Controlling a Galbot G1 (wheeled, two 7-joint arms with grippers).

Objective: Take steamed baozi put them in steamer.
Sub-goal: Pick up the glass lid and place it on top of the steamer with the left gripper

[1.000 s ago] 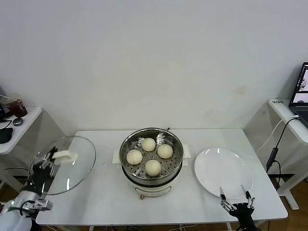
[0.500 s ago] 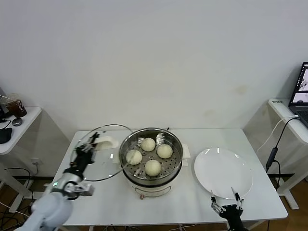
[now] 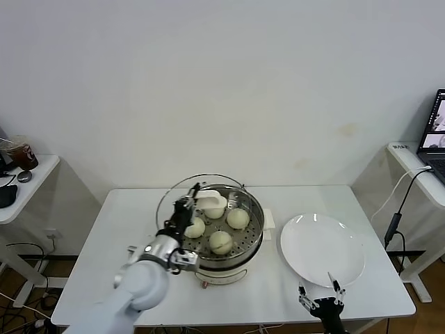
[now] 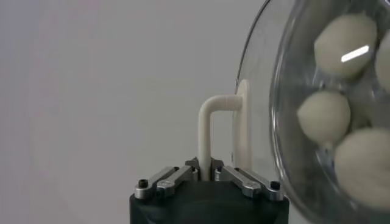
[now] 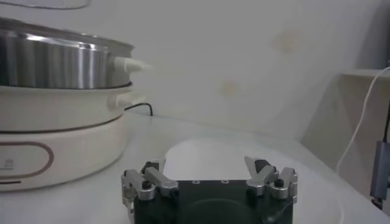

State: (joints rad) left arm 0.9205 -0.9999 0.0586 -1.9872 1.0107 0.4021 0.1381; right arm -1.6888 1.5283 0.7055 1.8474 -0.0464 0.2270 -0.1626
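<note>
Several cream-white baozi (image 3: 221, 241) lie on the perforated tray inside the steel steamer (image 3: 257, 236) at the table's middle. My left gripper (image 3: 189, 206) is shut on the white handle (image 4: 208, 137) of the round glass lid (image 3: 177, 198) and holds the lid tilted just above the steamer, over its left side. Through the glass (image 4: 286, 91) the left wrist view shows the baozi (image 4: 323, 116). My right gripper (image 3: 318, 298) is open and empty, low at the table's front edge just before the plate.
A flat white plate (image 3: 322, 249) lies right of the steamer; it shows in the right wrist view (image 5: 207, 159) beyond the open fingers, with the steamer's side (image 5: 55, 64) further off. A side table with a cup (image 3: 21, 152) stands far left, a laptop desk far right.
My left gripper has carried the glass lid from beyond the table's left edge rightward to above the steamer. My right gripper has shifted slightly left and lower along the front edge.
</note>
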